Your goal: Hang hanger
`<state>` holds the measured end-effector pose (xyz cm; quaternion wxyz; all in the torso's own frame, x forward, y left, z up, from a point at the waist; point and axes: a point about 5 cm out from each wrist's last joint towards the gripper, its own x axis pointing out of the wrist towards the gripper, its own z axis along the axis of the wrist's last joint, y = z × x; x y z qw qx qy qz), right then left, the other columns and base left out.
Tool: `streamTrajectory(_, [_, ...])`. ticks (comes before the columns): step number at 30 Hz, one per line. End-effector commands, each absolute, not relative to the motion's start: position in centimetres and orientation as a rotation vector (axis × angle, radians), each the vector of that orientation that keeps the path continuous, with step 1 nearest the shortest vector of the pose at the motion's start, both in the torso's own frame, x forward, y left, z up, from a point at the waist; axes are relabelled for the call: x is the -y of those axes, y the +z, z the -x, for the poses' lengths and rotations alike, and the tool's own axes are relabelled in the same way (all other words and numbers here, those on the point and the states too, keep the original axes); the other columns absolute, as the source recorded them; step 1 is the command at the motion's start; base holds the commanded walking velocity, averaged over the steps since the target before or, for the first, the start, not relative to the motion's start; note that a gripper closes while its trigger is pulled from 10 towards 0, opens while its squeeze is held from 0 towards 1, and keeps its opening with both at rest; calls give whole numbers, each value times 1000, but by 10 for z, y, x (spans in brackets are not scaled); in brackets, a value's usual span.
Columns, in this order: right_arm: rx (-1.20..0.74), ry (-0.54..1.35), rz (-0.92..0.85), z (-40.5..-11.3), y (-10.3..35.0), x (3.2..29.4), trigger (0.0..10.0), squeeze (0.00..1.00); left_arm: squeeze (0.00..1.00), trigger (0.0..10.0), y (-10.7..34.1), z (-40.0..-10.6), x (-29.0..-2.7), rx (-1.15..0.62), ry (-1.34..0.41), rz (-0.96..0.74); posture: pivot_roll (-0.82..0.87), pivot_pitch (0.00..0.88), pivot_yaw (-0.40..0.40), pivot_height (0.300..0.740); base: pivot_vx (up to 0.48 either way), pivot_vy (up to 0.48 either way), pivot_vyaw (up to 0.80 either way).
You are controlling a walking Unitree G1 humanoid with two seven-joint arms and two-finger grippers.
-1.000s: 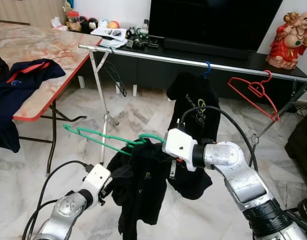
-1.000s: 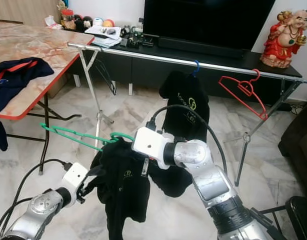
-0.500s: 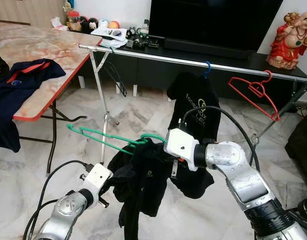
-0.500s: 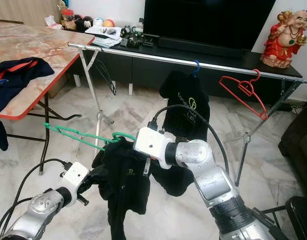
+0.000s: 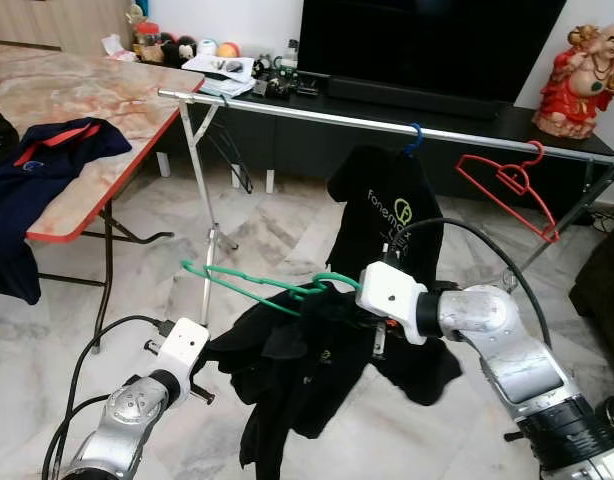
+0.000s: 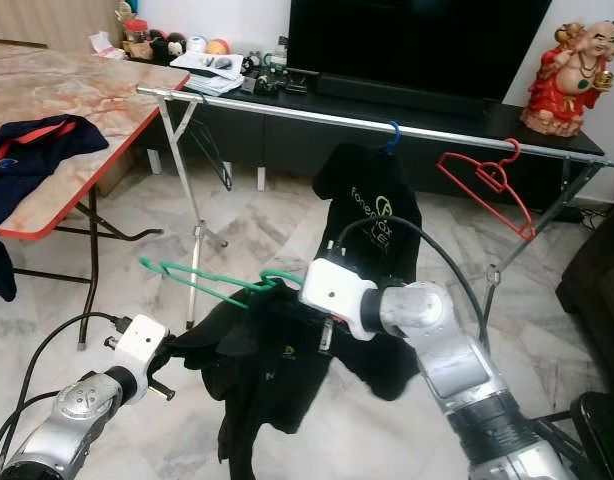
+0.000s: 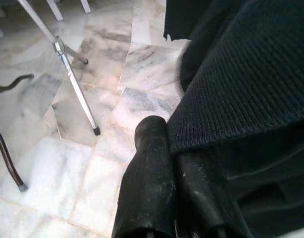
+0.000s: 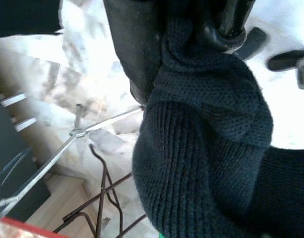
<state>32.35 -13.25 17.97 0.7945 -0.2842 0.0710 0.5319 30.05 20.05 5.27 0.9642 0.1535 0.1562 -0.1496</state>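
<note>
Holding black shirt [image 5: 307, 375] mid-air between both arms, low in front of rail [image 5: 387, 126]. Shirt soft, floppy, light, likely to sag and slide. Green hanger [image 5: 257, 285] thin, stiff, poking out of collar toward robot's left, hook at right gripper [image 5: 372, 320]; best grabbed near hook. Right gripper clamped on collar fabric. Left gripper [image 7: 179, 148] pinched shut on shirt edge, well away from hanger.

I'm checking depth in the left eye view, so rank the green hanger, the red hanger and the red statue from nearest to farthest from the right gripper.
1. Green hanger, just beside the right gripper, toward the robot's left.
2. Red hanger, on the rail, farther back and right.
3. Red statue, on the TV cabinet, far right.
</note>
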Motion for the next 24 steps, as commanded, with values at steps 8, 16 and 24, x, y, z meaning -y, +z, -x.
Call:
streamTrajectory(8, [-115, 1316, 254, -308, 198, 181, 0, 0, 0, 0, 46, -298, -205, -355, -286, -306, 48, 57, -101, 740, 0, 0, 0])
streamTrajectory(16, [-454, 1407, 520, -289, 159, 223, 0, 0, 0, 0, 49, -300, -206, -349, -289, -312, 54, 61, -102, 740, 0, 0, 0])
streamTrajectory(24, [-446, 1202, 748, -309, 171, 242, 0, 0, 0, 0, 47, -297, -210, -360, -291, -318, 51, 65, -97, 740, 0, 0, 0])
